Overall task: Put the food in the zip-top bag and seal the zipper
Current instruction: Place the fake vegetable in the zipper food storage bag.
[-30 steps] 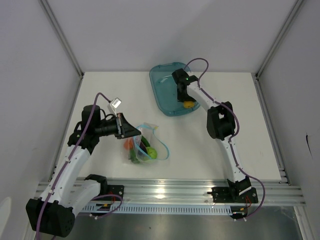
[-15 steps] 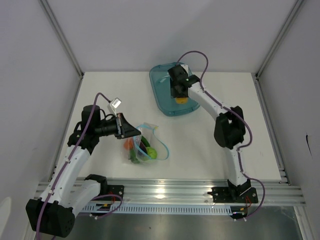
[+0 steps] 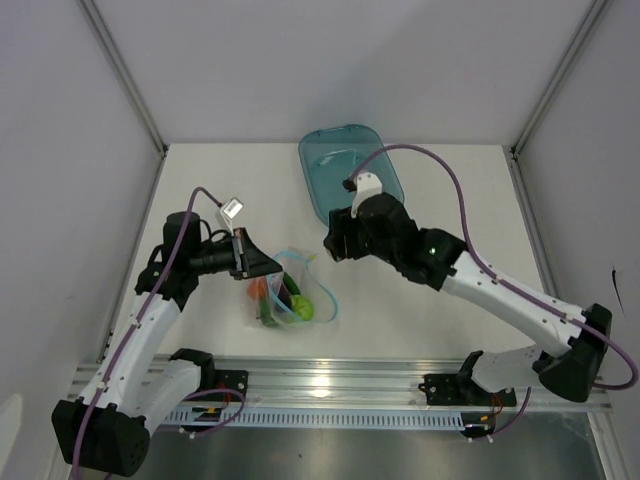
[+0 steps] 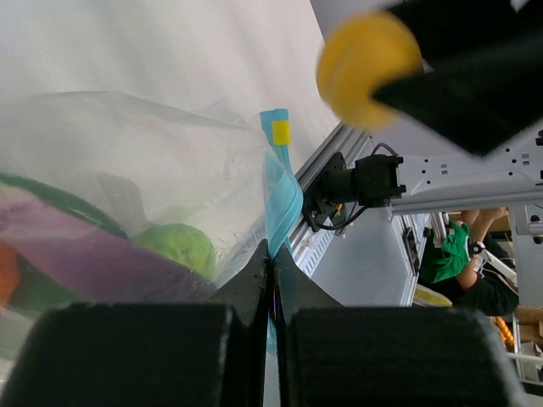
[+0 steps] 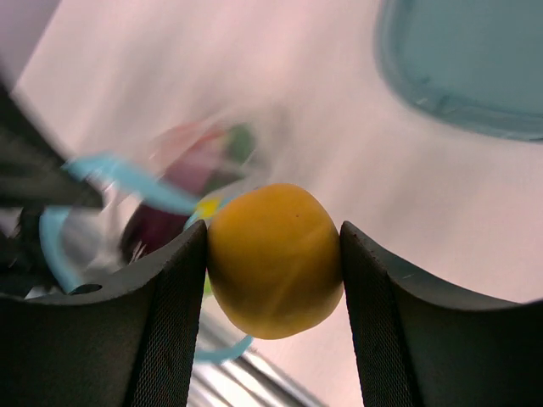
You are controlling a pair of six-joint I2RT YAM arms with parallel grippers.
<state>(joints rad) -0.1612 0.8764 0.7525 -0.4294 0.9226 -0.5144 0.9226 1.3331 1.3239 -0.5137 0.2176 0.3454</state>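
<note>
The zip-top bag (image 3: 288,298) lies on the white table left of centre, its mouth held up and open. My left gripper (image 3: 262,265) (image 4: 271,254) is shut on the bag's rim at the light blue zipper (image 4: 280,182). Inside the bag lie a purple eggplant (image 4: 85,254), a light green fruit (image 4: 180,246) and an orange-red piece (image 3: 258,290). My right gripper (image 3: 335,243) (image 5: 273,242) hangs just right of the bag's mouth, shut on a yellow ball (image 5: 274,259) (image 4: 369,64). That ball is hidden under the gripper in the top view.
A teal translucent tray (image 3: 335,170) (image 5: 475,68) stands at the back centre with nothing showing in it. An aluminium rail (image 3: 330,380) runs along the near edge. White walls close in the table on the left, right and back.
My right arm has lifted the yellow ball out of the teal tray and swung forward and left to the bag's mouth. The left arm and the bag have not moved.
</note>
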